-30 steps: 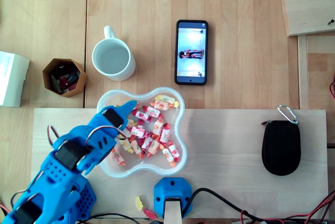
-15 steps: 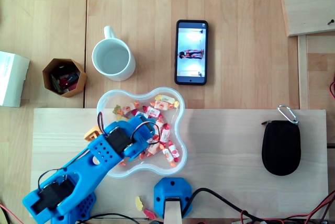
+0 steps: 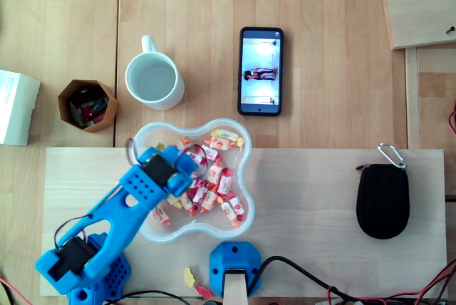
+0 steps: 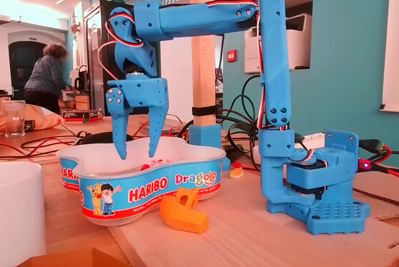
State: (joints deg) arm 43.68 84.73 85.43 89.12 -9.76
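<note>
Blue pincer [image 4: 137, 150] hangs released, fingers spread, over the clear wavy plastic tub [image 4: 206, 155] of wrapped candies [image 3: 214, 177]. It has just sunk lower.

You've got one tub [image 3: 246, 177] holding roughly twenty wrapped sweets [image 3: 214, 173], too piled up to count exactly. Two loose sweets [image 3: 189, 276] on the worktop [image 3: 306, 191]. One mug [image 3: 153, 80], one phone [image 3: 261, 71], one brown paper cup [image 3: 87, 104], one black pouch [image 3: 382, 200], one white box [image 3: 16, 107], one orange plastic piece [image 4: 182, 211].

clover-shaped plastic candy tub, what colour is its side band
The side band is blue with red Haribo lettering, clearest in the fixed view.
</note>
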